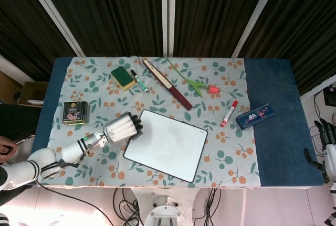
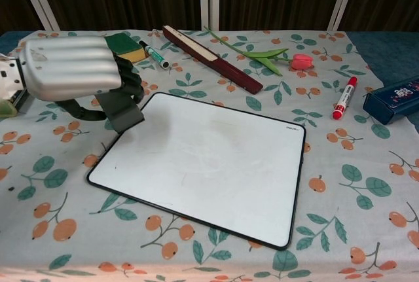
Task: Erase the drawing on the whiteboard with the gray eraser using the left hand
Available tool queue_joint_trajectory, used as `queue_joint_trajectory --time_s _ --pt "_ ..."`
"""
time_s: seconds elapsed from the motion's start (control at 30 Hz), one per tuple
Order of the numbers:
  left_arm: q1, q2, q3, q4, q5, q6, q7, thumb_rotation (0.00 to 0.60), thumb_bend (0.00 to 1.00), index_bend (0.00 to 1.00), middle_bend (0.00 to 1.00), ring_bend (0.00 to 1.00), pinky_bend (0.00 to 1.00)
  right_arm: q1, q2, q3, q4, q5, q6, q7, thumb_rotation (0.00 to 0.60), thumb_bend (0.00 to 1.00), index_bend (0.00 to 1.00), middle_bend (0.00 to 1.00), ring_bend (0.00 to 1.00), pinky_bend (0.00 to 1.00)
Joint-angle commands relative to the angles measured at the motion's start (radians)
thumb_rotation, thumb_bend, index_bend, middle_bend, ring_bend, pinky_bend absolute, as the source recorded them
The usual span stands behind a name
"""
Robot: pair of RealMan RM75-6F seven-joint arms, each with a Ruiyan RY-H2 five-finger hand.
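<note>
Whiteboard [image 2: 216,171] nearest you looked wiped: only faint smears mid-surface, no drawing I could make out, so I'd judge the erasing basically done, with maybe one check pass and setting the eraser down left. Your left hand [image 2: 75,72] had its fingers curled tight around the gray eraser [image 2: 124,108], just off the board's far-left corner, above the cloth. Right hand [image 1: 328,134] hung far off at the table's edge; fingers too small to read.

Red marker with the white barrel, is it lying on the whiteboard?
No, the red marker lies on the floral cloth, right of the white whiteboard, apart from it.
</note>
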Motion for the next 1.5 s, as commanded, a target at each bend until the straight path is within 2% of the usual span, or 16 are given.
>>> queue_joint_trajectory --time_s 0.03,0.3,0.43,0.53,0.63,0.7,0.77,0.9,0.97,1.17,1.27,1.37,1.4,1.47,1.5 --pt "0.042 0.016 -0.009 0.065 -0.052 -0.001 -0.046 0.6 0.42 0.8 0.7 0.55 0.65 0.002 -0.002 -0.002 -0.003 -0.003 -0.002 -0.006 0.6 0.3 0.0 0.0 0.0 0.0" --pt "0.077 -0.014 0.01 0.141 -0.046 0.011 -0.096 0.6 0.42 0.79 0.7 0.54 0.65 0.002 0.0 -0.003 -0.016 -0.005 0.001 -0.024 0.6 0.3 0.0 0.0 0.0 0.0" --pt "0.079 -0.037 0.019 0.171 -0.038 -0.002 -0.108 0.6 0.42 0.72 0.66 0.52 0.63 -0.001 0.003 -0.003 -0.02 -0.002 0.004 -0.027 0.6 0.3 0.0 0.0 0.0 0.0" --pt "0.074 -0.04 0.026 0.179 -0.035 -0.028 -0.113 0.6 0.41 0.51 0.52 0.43 0.56 -0.004 0.005 -0.003 -0.02 0.0 0.008 -0.025 0.6 0.3 0.0 0.0 0.0 0.0" --pt "0.074 -0.039 0.026 0.177 -0.029 -0.024 -0.105 0.6 0.4 0.2 0.33 0.29 0.45 -0.005 0.006 -0.002 -0.016 0.003 0.008 -0.02 0.6 0.3 0.0 0.0 0.0 0.0" --pt "0.079 -0.037 0.021 0.17 -0.035 -0.022 -0.087 0.6 0.39 0.09 0.23 0.22 0.4 -0.006 0.006 -0.001 -0.012 0.004 0.01 -0.018 0.6 0.3 0.0 0.0 0.0 0.0" --pt "0.084 -0.03 0.013 0.158 -0.043 -0.022 -0.067 0.6 0.37 0.05 0.16 0.16 0.34 -0.006 0.004 0.0 -0.009 0.004 0.011 -0.015 0.6 0.3 0.0 0.0 0.0 0.0" --pt "0.092 -0.007 0.0 0.117 -0.059 -0.022 -0.026 0.6 0.29 0.03 0.13 0.12 0.23 -0.006 0.002 -0.001 -0.005 0.002 0.011 -0.012 0.6 0.3 0.0 0.0 0.0 0.0" --pt "0.098 0.005 -0.003 0.097 -0.06 -0.012 -0.012 0.6 0.24 0.03 0.13 0.12 0.22 -0.006 0.002 0.0 -0.004 0.003 0.011 -0.01 0.6 0.3 0.0 0.0 0.0 0.0" --pt "0.148 0.069 -0.039 0.028 -0.093 0.077 0.014 0.6 0.17 0.03 0.13 0.12 0.22 -0.008 0.004 0.004 0.0 0.005 0.016 -0.003 0.6 0.3 0.0 0.0 0.0 0.0" --pt "0.2 0.126 -0.062 -0.031 -0.138 0.135 0.023 0.6 0.13 0.03 0.13 0.12 0.22 -0.009 0.006 0.006 0.001 0.007 0.018 0.001 0.6 0.3 0.0 0.0 0.0 0.0" --pt "0.288 0.175 -0.091 -0.12 -0.227 0.215 -0.026 0.6 0.11 0.04 0.13 0.11 0.22 -0.01 0.005 0.006 0.004 0.005 0.022 0.008 0.6 0.3 0.0 0.0 0.0 0.0" --pt "0.33 0.188 -0.101 -0.16 -0.266 0.249 -0.077 0.587 0.11 0.04 0.12 0.1 0.22 -0.011 0.004 0.005 0.006 0.002 0.024 0.011 0.6 0.3 0.0 0.0 0.0 0.0" --pt "0.386 0.201 -0.105 -0.202 -0.304 0.295 -0.153 0.494 0.1 0.04 0.1 0.09 0.22 -0.011 0.001 0.0 0.009 -0.004 0.023 0.011 0.6 0.31 0.0 0.0 0.0 0.0" --pt "0.419 0.21 -0.099 -0.219 -0.316 0.319 -0.181 0.369 0.1 0.05 0.08 0.08 0.21 -0.011 0.0 -0.002 0.011 -0.007 0.025 0.007 0.6 0.32 0.0 0.0 0.0 0.0"
